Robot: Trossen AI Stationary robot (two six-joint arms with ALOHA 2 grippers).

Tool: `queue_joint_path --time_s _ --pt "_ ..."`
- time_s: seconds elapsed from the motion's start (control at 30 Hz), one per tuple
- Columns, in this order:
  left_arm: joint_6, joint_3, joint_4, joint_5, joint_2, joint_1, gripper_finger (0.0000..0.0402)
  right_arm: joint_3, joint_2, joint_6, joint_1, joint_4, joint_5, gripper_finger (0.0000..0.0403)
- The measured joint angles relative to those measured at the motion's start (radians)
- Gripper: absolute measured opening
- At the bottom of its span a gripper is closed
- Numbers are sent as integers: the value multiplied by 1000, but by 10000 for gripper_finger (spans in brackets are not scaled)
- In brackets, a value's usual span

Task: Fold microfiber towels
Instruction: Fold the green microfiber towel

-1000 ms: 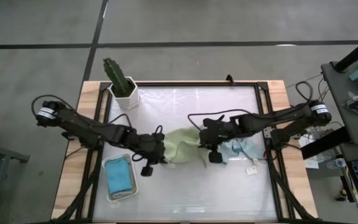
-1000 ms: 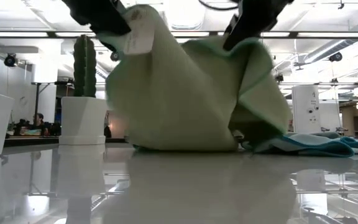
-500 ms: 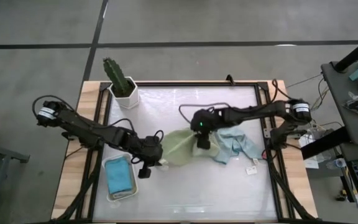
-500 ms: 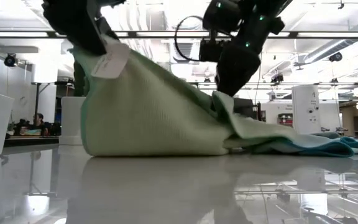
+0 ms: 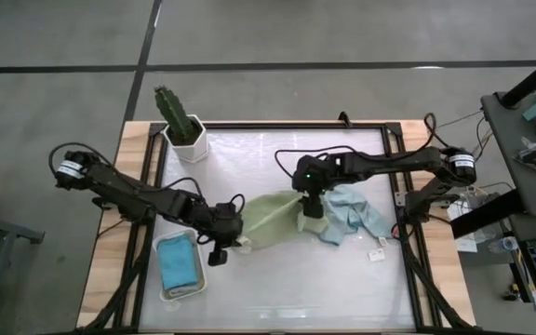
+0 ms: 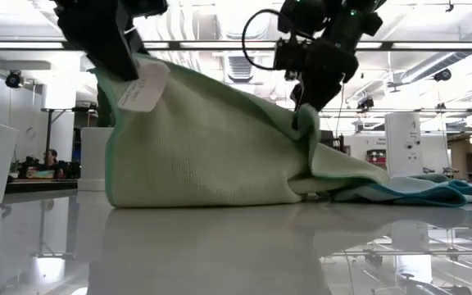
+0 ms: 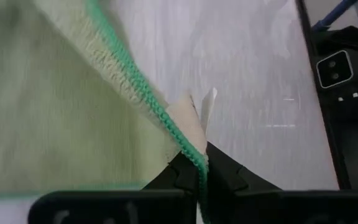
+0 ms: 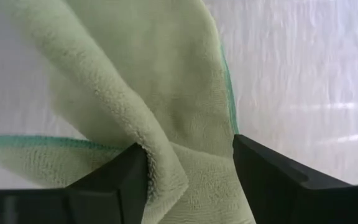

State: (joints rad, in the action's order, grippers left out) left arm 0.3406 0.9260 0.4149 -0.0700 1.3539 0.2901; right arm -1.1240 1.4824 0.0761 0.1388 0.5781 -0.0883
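Sage green towel (image 6: 211, 139) draped, corner pinched by left claw (image 7: 197, 167), right claw (image 8: 188, 171) spread

right gripper (image 8: 188, 180) fingers now spread, sage green towel (image 6: 211, 147) lowered from its raised drape, apparently released

Light: bright, even, from ceiling strip lamps (image 6: 220, 43) behind the scene.
Glare: glossy bench (image 6: 220, 246) mirrors the lamps and the green towel (image 6: 211, 147).
Blur: wrist views soft up close.
Shadows: faint.
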Motion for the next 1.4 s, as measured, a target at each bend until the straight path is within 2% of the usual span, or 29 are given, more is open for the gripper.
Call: queue_joint_path --time_s 0.13,0.3,0.4,0.53,0.63,0.73,0.87,1.03,1.2,1.4 --pt "117 0 89 38 1 0 0 1 -5 114 12 -3 -6 215" --pt "230 -4 221 122 9 0 0 21 3 361 27 -40 -172 213" --pt "240 -13 222 135 9 0 0 31 21 400 30 -106 -180 191" --pt "249 -22 216 143 9 0 0 36 36 412 33 -179 -177 120" --pt "256 -34 214 156 10 0 0 36 38 331 36 -199 -177 68" --pt "258 -41 210 158 10 0 0 15 20 211 37 -82 -174 50" --pt "256 -48 185 161 10 -1 0 -9 -7 21 0 125 -176 74" --pt "252 -49 182 205 10 -1 0 22 -14 -173 -108 201 -163 137" --pt "252 -49 168 211 10 -1 0 36 -8 -268 -195 203 41 183" --pt "251 -49 169 211 10 -1 0 50 -7 -312 -217 176 162 192"
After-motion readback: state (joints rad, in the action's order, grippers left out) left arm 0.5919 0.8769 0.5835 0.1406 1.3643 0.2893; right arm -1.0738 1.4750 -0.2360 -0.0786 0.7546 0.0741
